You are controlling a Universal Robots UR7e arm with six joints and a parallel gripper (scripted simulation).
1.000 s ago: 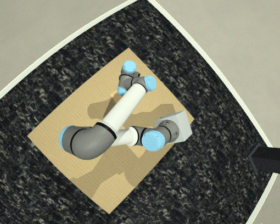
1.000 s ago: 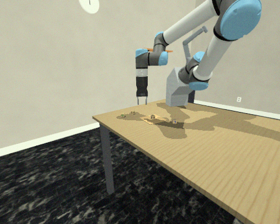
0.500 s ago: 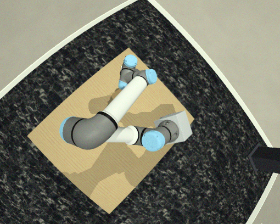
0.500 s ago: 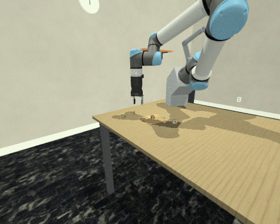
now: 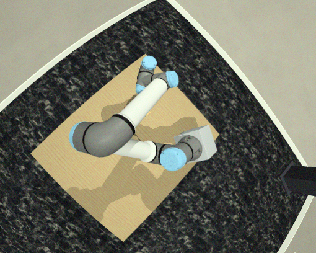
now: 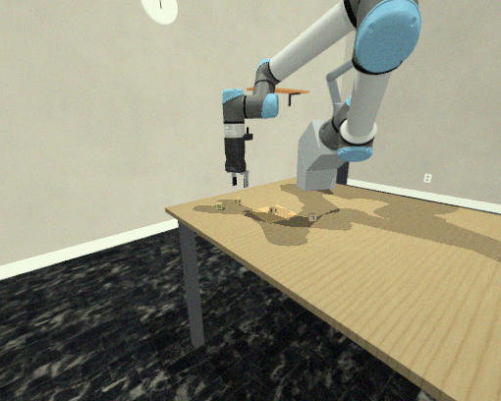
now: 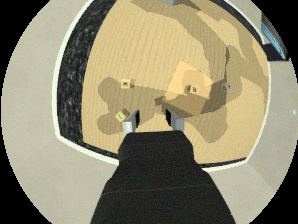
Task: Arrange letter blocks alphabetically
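My gripper [image 6: 240, 182] [image 7: 152, 114] is open and empty, high above the table. The pale square mat [image 6: 286, 213] [image 7: 183, 70] lies on the table. One block [image 6: 273, 210] [image 7: 194, 89] stands on the mat, with a dark letter on top that looks like R. A block [image 7: 125, 84] with a dark X on top lies off the mat. A block with a green mark [image 6: 219, 205] [image 7: 121, 115] lies turned near the left finger in the wrist view, off the mat. A block with blue marks [image 6: 312, 216] [image 7: 226, 87] lies beyond the mat's other side; its top is unclear.
The wooden table [image 5: 82, 167] [image 6: 376, 295] carries the arm's grey base [image 5: 207, 142] [image 6: 317, 167]. In the top view the arm hides the blocks, the gripper and nearly all of the mat. Arm shadows cross the table and part of the mat. The X and green-marked blocks are towards one table end.
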